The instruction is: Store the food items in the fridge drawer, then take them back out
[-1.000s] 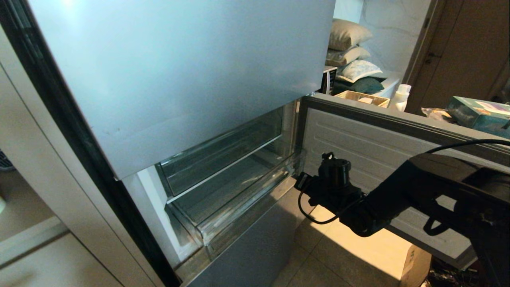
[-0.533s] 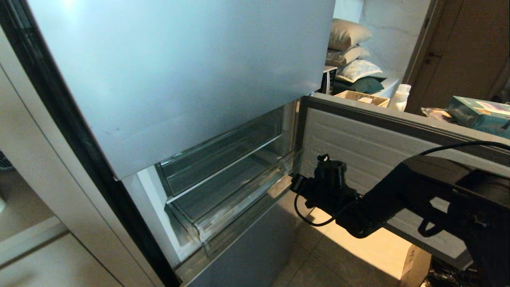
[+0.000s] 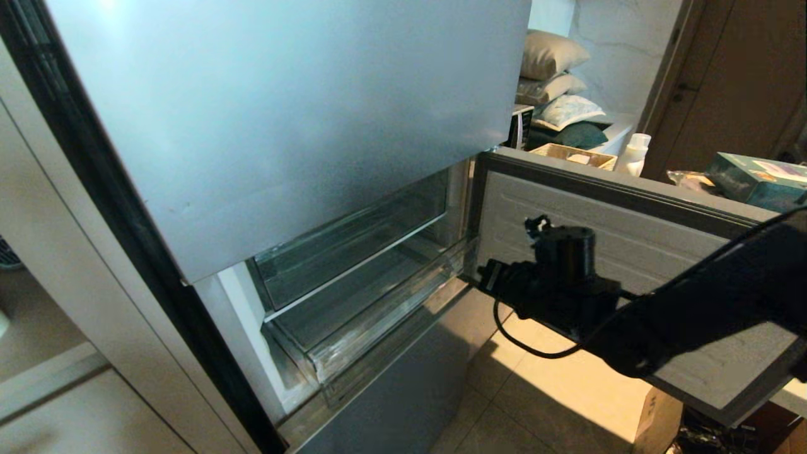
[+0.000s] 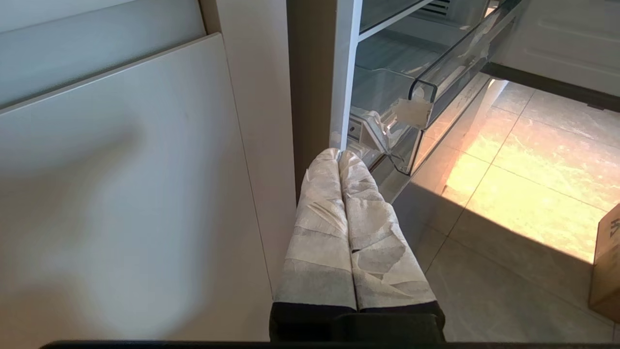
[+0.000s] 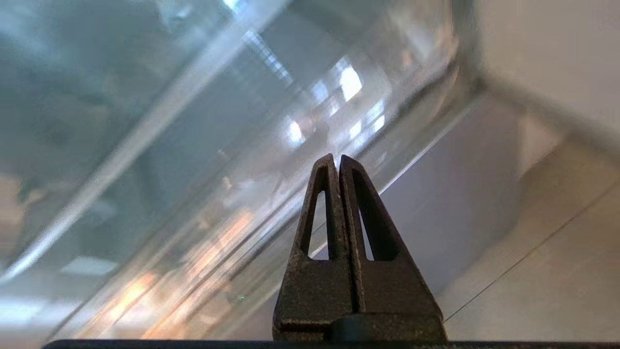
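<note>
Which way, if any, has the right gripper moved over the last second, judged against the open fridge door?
Yes. In the head view the right gripper and its wrist have shifted rightward and slightly up across the open fridge door, away from the fridge drawer.

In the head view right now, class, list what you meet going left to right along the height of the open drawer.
Pale cabinet panel → black fridge edge strip → fridge drawer → right gripper, shut, by the drawer's right end → open fridge door.

We note the right arm [image 3: 693,309] is matte black, with a cylindrical wrist housing and looped black cable. Right hand [image 5: 337,162]: black, triangular cut-out fingers. Left hand [image 4: 339,157]: fingers wrapped in whitish tape.
</note>
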